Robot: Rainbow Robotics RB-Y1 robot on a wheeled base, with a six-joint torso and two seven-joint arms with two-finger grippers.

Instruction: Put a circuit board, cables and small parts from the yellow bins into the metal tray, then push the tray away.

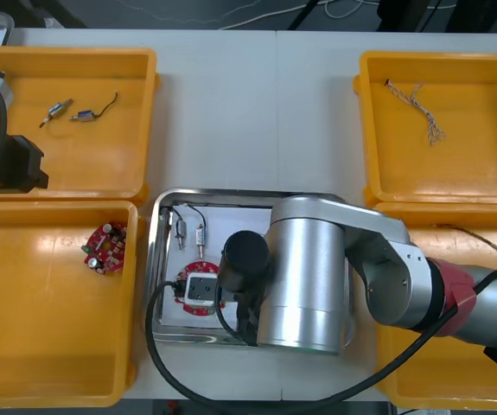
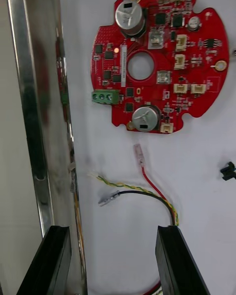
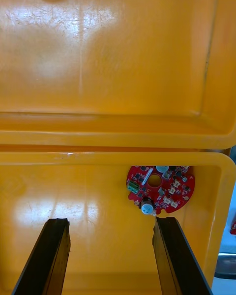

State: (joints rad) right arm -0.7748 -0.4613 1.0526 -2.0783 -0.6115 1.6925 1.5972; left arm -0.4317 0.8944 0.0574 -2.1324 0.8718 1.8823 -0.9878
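— Right gripper?
— Over the metal tray, lower centre of frame. Fingers wide apart, holding nothing. Circuit board lies in the tray, red and yellow cable near it.
— Left gripper?
— Spread too, empty, above the left yellow bins.

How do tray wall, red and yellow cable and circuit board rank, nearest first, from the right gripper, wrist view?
Right gripper over tray; left gripper over left bins.
1. Tray wall, red and yellow cable, each by a jaw: too close to call.
2. Circuit board, beyond cable.
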